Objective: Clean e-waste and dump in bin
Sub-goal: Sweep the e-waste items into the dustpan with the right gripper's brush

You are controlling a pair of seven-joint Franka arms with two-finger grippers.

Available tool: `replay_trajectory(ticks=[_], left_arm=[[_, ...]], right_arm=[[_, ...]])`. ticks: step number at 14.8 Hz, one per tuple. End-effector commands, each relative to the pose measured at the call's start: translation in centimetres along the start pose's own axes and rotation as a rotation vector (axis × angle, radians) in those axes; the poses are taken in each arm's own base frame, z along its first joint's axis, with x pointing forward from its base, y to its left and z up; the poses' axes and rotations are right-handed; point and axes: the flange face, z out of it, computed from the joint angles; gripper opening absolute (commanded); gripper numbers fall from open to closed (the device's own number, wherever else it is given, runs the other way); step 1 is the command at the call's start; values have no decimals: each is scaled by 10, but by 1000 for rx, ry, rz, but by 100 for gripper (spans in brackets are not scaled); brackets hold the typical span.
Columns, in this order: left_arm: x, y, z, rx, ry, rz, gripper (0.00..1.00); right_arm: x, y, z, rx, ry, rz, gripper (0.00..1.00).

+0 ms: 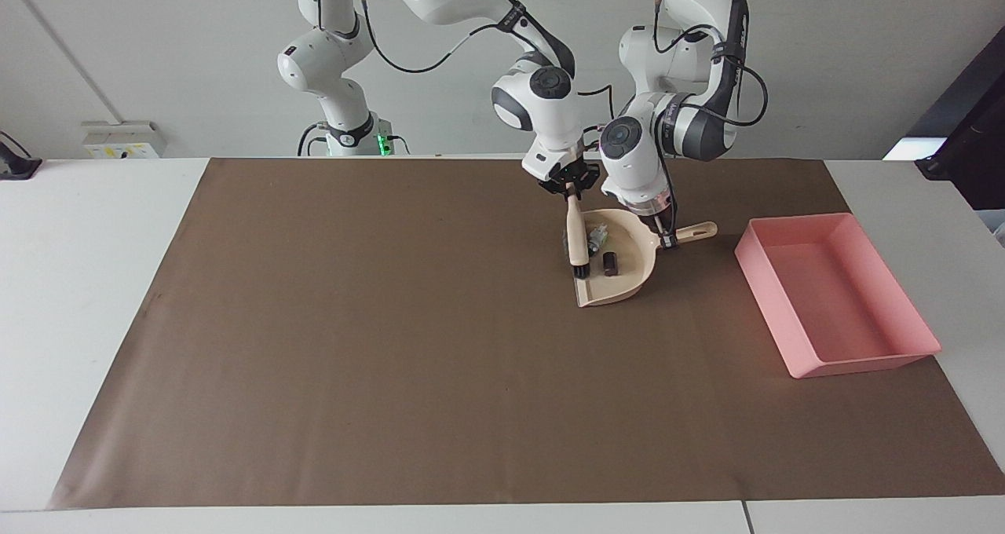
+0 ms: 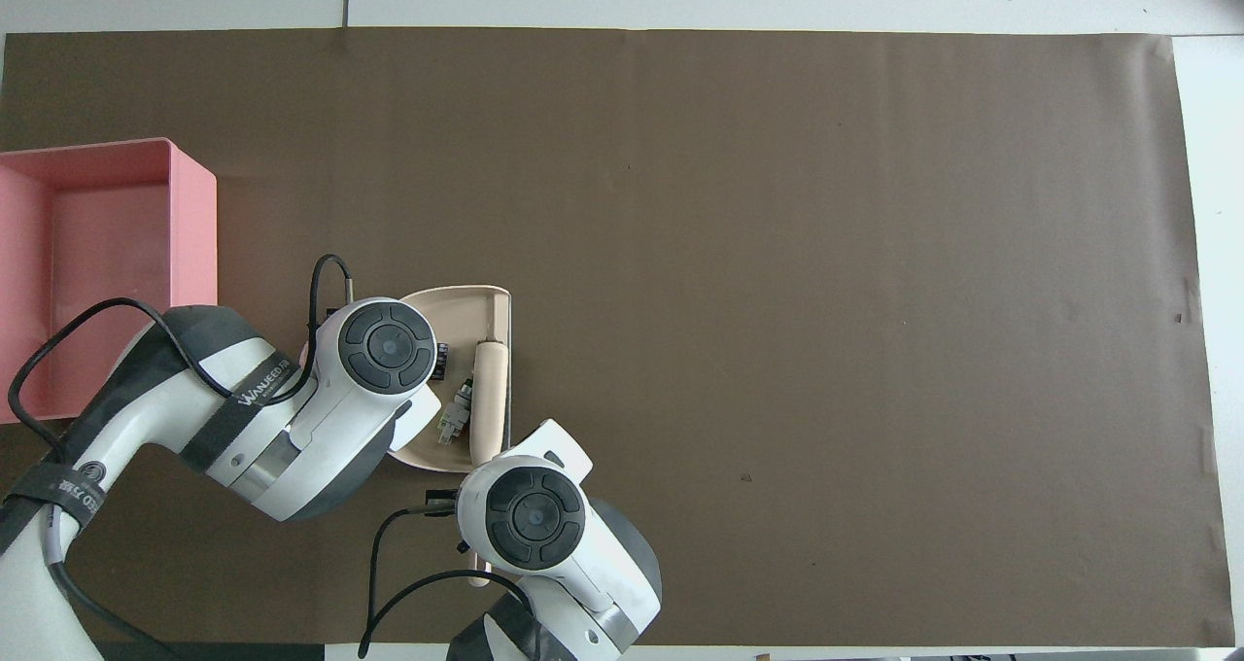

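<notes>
The beige dustpan [image 1: 628, 281] lies on the brown mat, mouth toward the right arm's end. Both e-waste pieces lie inside it: the white-and-green component [image 1: 598, 238] and the dark stubby cylinder [image 1: 609, 263]. My right gripper [image 1: 571, 184] is shut on the wooden brush [image 1: 577, 235], whose bristles [image 1: 579, 268] stand at the pan's mouth. My left gripper [image 1: 666, 234] is shut on the dustpan's handle [image 1: 697, 231]. In the overhead view the brush [image 2: 489, 389] lies over the pan [image 2: 459, 306], with the component [image 2: 452, 418] beside it. The wrists hide both grippers there.
The pink bin [image 1: 864, 359] stands on the mat toward the left arm's end, beside the dustpan's handle; it also shows in the overhead view [image 2: 194, 224]. The brown mat [image 1: 353, 345] covers most of the white table.
</notes>
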Motion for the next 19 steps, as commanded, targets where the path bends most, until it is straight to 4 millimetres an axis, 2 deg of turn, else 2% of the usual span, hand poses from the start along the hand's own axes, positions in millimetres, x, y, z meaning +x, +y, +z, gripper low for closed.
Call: replay_trajectory(ticks=[1, 5, 6, 8, 11, 13, 15, 17, 19], left_arm=[[-2, 10, 4, 35, 19, 6, 0], [-16, 0, 12, 57, 65, -31, 0], [-18, -1, 14, 57, 69, -32, 0], [-22, -3, 16, 50, 83, -16, 0], [-28, -8, 14, 32, 122, 33, 0], [-43, -15, 15, 20, 148, 32, 0], [-63, -25, 4, 17, 193, 47, 0], [-94, -38, -9, 10, 214, 49, 0], [-127, -50, -20, -11, 231, 17, 0]], right_arm=[[9, -16, -3, 77, -8, -7, 0], [9, -16, -4, 70, -17, -4, 0], [8, -14, -10, 59, -34, -3, 0], [3, -17, -37, 47, -66, -7, 0], [9, -9, -85, -11, -45, -23, 0], [10, -2, -115, -71, -21, -30, 0], [11, 14, -153, -142, -12, -15, 0], [22, 42, -197, -210, 17, 8, 0], [43, 85, -253, -255, 40, 52, 0]])
